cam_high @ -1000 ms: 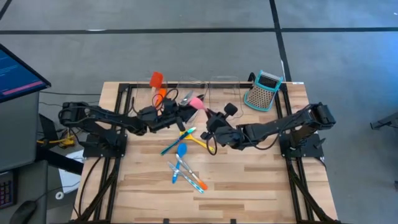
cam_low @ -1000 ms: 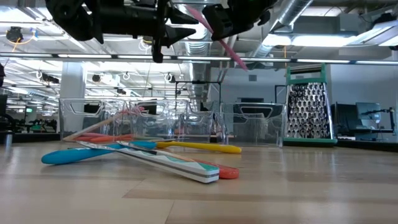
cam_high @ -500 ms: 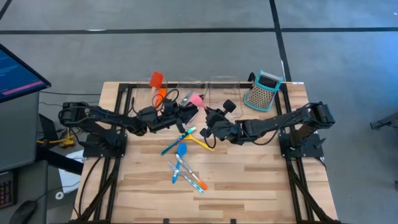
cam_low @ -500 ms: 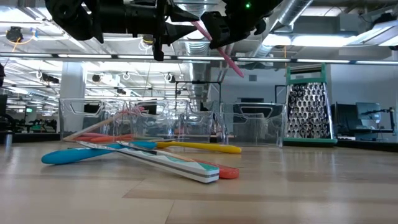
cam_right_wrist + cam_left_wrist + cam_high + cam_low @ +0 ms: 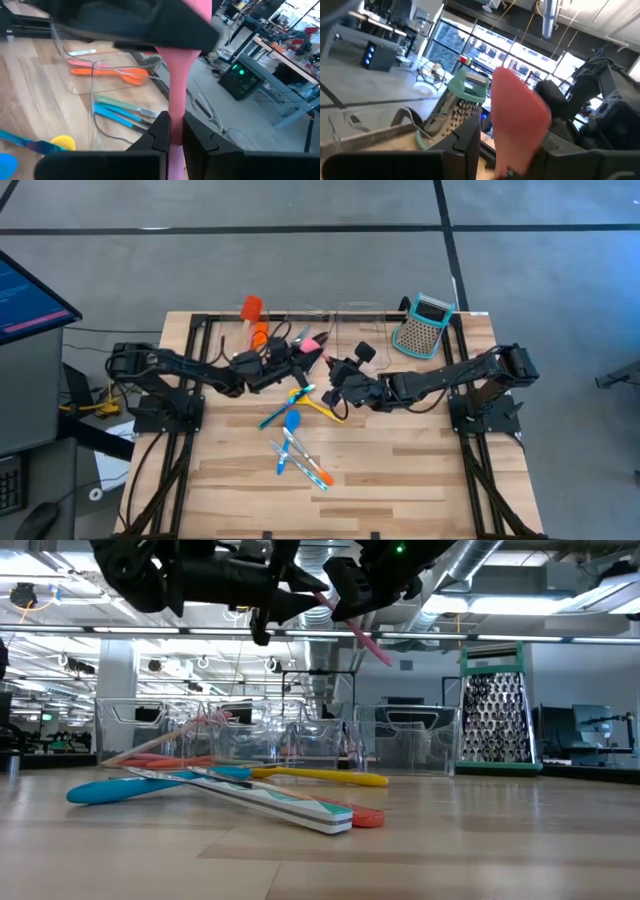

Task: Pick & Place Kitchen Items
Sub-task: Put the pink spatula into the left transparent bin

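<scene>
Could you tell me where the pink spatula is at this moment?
The pink spatula is in the air above the table's middle, between the two arms: the right gripper clamps its handle and the left gripper is at its blade, near the clear bins.

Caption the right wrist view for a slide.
Right gripper clamps a pink spatula's handle while the left gripper closes around its upper end, above a clear bin holding utensils.

pink spatula blade (image 5: pixel 517 117) close up | box grater (image 5: pixel 460 102) behind
</scene>
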Motion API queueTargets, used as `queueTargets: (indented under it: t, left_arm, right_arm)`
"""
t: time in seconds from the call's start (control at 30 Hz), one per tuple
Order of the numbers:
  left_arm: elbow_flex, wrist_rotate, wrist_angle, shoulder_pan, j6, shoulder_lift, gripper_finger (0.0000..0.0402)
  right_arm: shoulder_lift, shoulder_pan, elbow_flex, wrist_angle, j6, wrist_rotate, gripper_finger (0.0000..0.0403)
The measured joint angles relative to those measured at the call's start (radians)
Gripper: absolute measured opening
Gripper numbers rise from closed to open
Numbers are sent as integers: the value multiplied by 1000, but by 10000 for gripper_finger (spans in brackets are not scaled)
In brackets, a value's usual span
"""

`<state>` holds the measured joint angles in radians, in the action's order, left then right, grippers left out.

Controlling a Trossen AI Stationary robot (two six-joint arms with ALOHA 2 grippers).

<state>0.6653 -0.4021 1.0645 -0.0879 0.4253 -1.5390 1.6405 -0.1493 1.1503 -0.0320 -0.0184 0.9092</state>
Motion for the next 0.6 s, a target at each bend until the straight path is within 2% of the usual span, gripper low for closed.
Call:
queueTargets:
  t: [0.23, 0.6]
  left_arm:
    - [43, 0, 0, 0, -36, -36, 91]
    - [43, 7, -15, 4, -36, -42, 50]
  right_arm:
    - [0, -1, 0, -22, 9, 0, 19]
    - [0, 1, 0, -40, 27, 8, 19]
